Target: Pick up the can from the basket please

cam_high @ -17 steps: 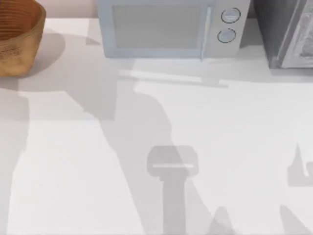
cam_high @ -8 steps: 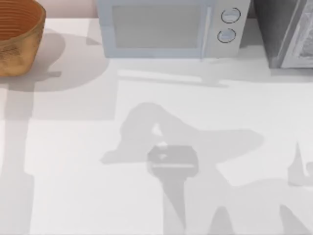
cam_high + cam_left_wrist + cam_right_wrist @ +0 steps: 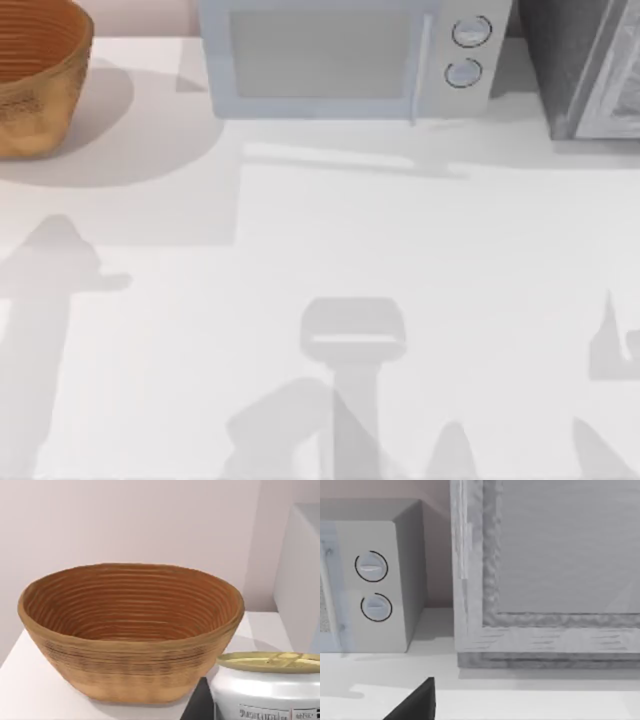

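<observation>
The basket (image 3: 130, 630) is a round wicker bowl, golden-brown outside and orange-brown ribbed inside, and nothing lies in it. In the top view the basket (image 3: 35, 80) stands at the table's far left corner. The can (image 3: 265, 685), with a golden-yellow top and a whitish side, sits outside the basket, close to the left wrist camera. My left gripper (image 3: 260, 712) is shut on the can, and one dark finger (image 3: 197, 707) shows against its side. A dark part of my right gripper (image 3: 415, 705) hangs above the table before the microwave and the grey box.
A pale microwave (image 3: 345, 55) with two round knobs stands at the back middle of the table. A grey box (image 3: 585, 65) stands at the back right. Arm shadows lie across the white tabletop (image 3: 450, 250).
The arm shadows have swept across the tabletop, and a large one has left the middle. The basket, the microwave and the grey box have not moved.
</observation>
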Action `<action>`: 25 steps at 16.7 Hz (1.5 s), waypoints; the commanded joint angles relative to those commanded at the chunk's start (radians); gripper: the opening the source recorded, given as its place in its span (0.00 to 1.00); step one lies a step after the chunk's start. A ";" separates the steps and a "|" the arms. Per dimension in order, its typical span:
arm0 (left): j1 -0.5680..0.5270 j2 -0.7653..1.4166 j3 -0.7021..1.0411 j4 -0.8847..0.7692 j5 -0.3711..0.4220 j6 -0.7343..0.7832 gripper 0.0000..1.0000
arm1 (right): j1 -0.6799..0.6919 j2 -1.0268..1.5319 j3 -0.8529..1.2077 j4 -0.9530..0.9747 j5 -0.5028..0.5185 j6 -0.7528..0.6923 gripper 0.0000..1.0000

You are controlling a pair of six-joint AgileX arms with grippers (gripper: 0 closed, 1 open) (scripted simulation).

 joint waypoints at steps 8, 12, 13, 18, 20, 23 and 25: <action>-0.050 -0.505 -0.499 0.152 -0.024 -0.004 0.00 | 0.000 0.000 0.000 0.000 0.000 0.000 1.00; -0.057 -0.574 -0.566 0.170 -0.026 -0.004 0.00 | 0.000 0.000 0.000 0.000 0.000 0.000 1.00; -0.057 -0.574 -0.566 0.170 -0.026 -0.004 0.00 | 0.000 0.000 0.000 0.000 0.000 0.000 1.00; -0.054 -0.569 -0.566 0.169 -0.026 -0.002 0.00 | 0.000 0.000 0.000 0.000 0.000 0.000 1.00; -0.056 -0.550 -0.555 0.185 -0.017 -0.004 0.00 | 0.000 0.000 0.000 0.000 0.000 0.000 1.00; -0.065 -0.449 -0.497 0.265 0.033 -0.009 0.00 | 0.000 0.000 0.000 0.000 0.000 0.000 1.00; -0.075 -0.344 -0.438 0.343 0.085 -0.013 0.00 | 0.000 0.000 0.000 0.000 0.000 0.000 1.00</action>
